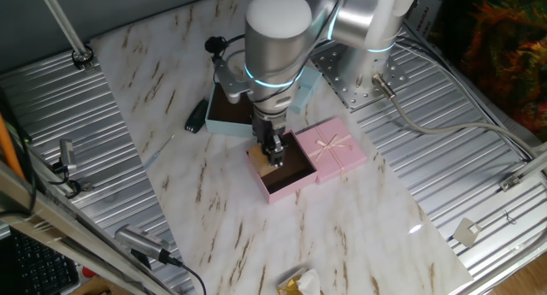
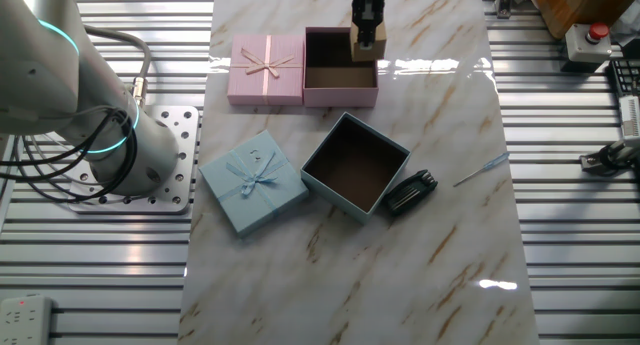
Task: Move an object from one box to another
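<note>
- Gripper (image 2: 366,37) points downward over the pink box (image 2: 340,86); my fingers are closed on the small tan block (image 2: 366,47), which sits between the fingertips.
- Block position: at the pink box's corner on the side away from its lid, over the dark brown interior. From one fixed view the block (image 1: 272,165) appears low inside the box (image 1: 284,183); whether it touches the floor of the box, I cannot tell.
- Gripper (image 1: 273,156) in that view is visible below my own wrist, so the fingers can be made out there.
- Pink lid (image 2: 266,69) with cream ribbon bow lies flat, touching the pink box along one side.
- Light-blue box (image 2: 356,165) sits near the middle of the marble table (image 2: 440,255), rotated relative to the pink one; its dark interior holds nothing visible.
- Light-blue lid (image 2: 253,181) with its bow lies just beside the blue box, on the side toward my base.
- Small black object (image 2: 411,192) rests against the blue box's opposite side.
- Thin pen-like item (image 2: 480,169) lies apart, near the table edge.
- Yellowish crumpled wrapper (image 1: 299,283) sits at the table's far end, well apart from both boxes.
</note>
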### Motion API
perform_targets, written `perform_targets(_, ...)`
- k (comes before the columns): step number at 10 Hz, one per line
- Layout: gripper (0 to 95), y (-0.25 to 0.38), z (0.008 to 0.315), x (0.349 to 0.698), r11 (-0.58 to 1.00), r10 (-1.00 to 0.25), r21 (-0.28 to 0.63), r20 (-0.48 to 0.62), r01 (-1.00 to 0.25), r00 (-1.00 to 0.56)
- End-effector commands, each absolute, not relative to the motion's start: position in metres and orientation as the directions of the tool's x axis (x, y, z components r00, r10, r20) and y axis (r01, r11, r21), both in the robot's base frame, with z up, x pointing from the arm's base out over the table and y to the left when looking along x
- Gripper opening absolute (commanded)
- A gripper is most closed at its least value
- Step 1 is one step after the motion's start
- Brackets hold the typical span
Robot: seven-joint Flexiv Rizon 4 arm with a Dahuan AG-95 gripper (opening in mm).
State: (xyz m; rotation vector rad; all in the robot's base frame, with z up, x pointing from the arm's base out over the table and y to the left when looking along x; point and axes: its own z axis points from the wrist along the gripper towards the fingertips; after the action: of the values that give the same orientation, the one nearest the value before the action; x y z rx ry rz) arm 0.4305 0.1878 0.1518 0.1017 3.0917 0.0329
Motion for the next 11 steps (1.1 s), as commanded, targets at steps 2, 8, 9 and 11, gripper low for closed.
perform_targets(2, 0.0, 0.185, 0.143, 0.422, 0.997, 0.07, 0.025, -0.047, 0.069, -0.996)
perform_targets(8, 0.0, 0.181, 0.13, 0.404, 0.996, 0.089, 0.029, -0.024, 0.088, -0.996)
perform_targets(9, 0.0, 0.181, 0.129, 0.402, 0.996, 0.087, 0.025, -0.022, 0.087, -0.996)
perform_targets(11, 0.0, 0.179, 0.125, 0.397, 0.995, 0.092, 0.029, -0.019, 0.092, -0.996)
